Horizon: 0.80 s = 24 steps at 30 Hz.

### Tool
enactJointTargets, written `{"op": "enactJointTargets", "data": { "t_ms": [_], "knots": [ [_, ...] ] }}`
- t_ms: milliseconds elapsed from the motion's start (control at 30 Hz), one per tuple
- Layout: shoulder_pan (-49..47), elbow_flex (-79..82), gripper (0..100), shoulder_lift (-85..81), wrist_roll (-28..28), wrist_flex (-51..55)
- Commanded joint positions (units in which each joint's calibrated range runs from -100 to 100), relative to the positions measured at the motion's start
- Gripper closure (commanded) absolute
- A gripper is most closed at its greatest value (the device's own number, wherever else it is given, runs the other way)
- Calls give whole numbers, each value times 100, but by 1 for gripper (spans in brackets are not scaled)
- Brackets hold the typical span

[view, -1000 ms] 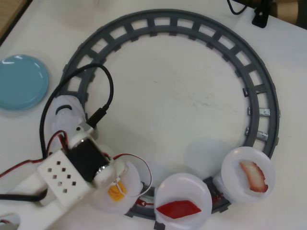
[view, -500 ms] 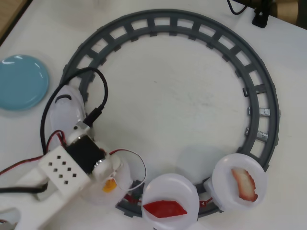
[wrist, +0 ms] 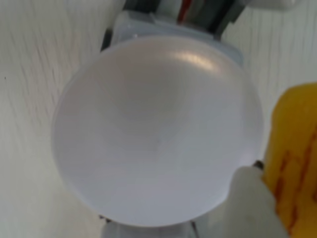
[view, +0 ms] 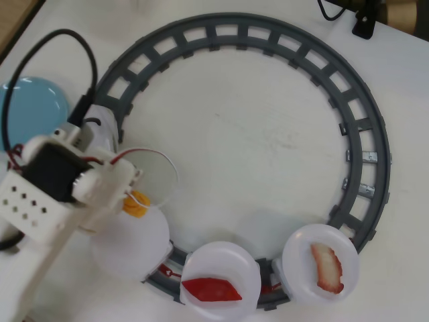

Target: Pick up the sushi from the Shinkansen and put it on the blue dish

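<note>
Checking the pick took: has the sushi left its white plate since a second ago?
Yes. The sushi is off the now-bare plate, held in the gripper, shifted up the overhead view toward the blue dish.

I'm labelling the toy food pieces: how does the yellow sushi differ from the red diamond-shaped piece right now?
The sushi is yellow-orange; the red diamond piece is plain red. The sushi sits at the gripper, off its white plate, which is bare; the red piece lies flat on a white plate on the track. The sushi is partly hidden by the gripper; the red piece shows whole. Both are small toy food pieces.
</note>
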Motion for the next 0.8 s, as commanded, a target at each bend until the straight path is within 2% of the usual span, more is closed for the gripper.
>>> {"op": "enactJointTargets", "data": {
  "t_ms": [0, 167, 767],
  "knots": [
    [-544, -362, 97, -17, -2, 39],
    [-1372, -452, 97, 340, -13, -4],
    [-2921, -2472, 97, 2206, 8, -4]
  ]
}}
